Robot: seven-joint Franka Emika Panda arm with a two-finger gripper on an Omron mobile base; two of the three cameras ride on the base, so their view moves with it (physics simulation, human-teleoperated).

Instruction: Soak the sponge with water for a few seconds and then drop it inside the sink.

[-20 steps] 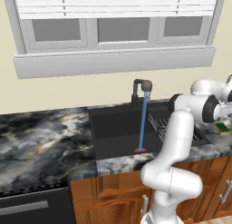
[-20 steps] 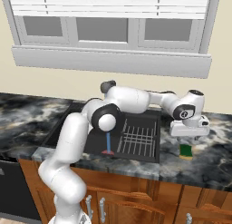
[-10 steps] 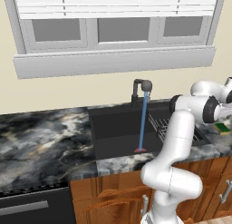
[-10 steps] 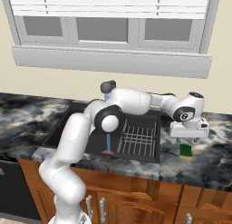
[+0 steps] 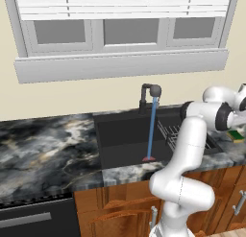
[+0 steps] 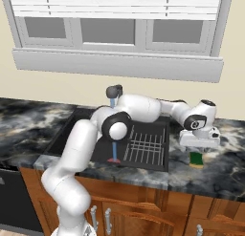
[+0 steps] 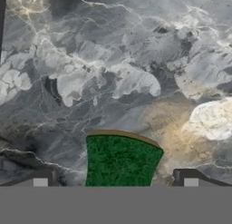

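Note:
The sponge (image 6: 196, 159) lies green side up on the marble counter to the right of the sink (image 6: 81, 134), and its green face (image 7: 120, 162) fills the gap between my fingertips in the hand view. My gripper (image 6: 199, 149) hovers just above it, open, one finger on each side and nothing held. At the right edge of the left base view the sponge (image 5: 236, 135) peeks out beside the arm. A thin blue stream of water (image 5: 151, 130) falls from the dark faucet (image 5: 150, 94) into the sink (image 5: 122, 140).
A silver-grey wire dish rack (image 6: 146, 146) fills the right half of the basin, between the stream and the sponge. Marble counter (image 5: 43, 145) stretches to the left. A window sill (image 6: 115, 65) runs along the wall behind, and wooden cabinet doors sit below.
The gripper has sunk a little closer to the sponge. Its jaws stay wide, and the water keeps running.

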